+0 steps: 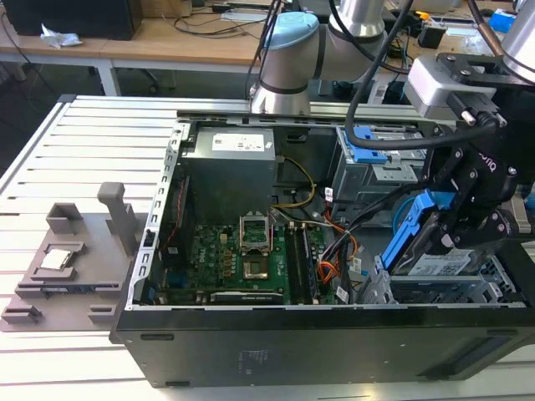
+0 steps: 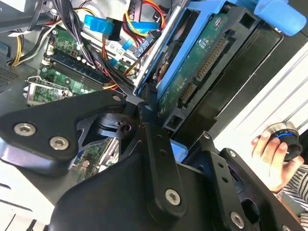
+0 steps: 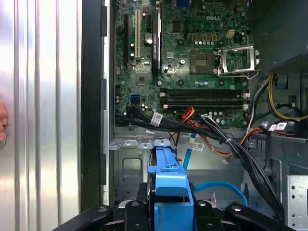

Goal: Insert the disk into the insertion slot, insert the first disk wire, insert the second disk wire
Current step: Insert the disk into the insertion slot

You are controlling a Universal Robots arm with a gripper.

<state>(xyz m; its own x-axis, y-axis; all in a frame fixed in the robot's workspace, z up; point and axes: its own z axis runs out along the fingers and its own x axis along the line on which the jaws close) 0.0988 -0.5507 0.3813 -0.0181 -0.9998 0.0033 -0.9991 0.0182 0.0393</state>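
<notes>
In the exterior view my gripper [image 1: 449, 241] is shut on the disk [image 1: 436, 266], a grey drive with a white label in a blue carrier. The disk hangs tilted, one end raised, over the insertion slot [image 1: 456, 290], the low grey cage at the case's right front corner. The first wrist view looks along the blue carrier [image 3: 168, 185] toward the slot's sheet metal [image 3: 129, 166]. The second disk wire [image 3: 222, 185], a thin blue cable, curls beside the carrier. A thin red-orange wire, the first disk wire [image 3: 213, 148], lies loose past it. The disk's green underside [image 2: 202, 57] faces the second wrist view.
The open black computer case [image 1: 276, 334] lies on a slatted white table. A taller cage with a blue latch [image 1: 368, 154] stands behind the slot. Black cable bundles [image 3: 250, 166] cross near the motherboard [image 3: 192, 57]. A grey fixture [image 1: 71, 259] sits on the exterior view's left. A person's hand [image 2: 272, 156] is nearby.
</notes>
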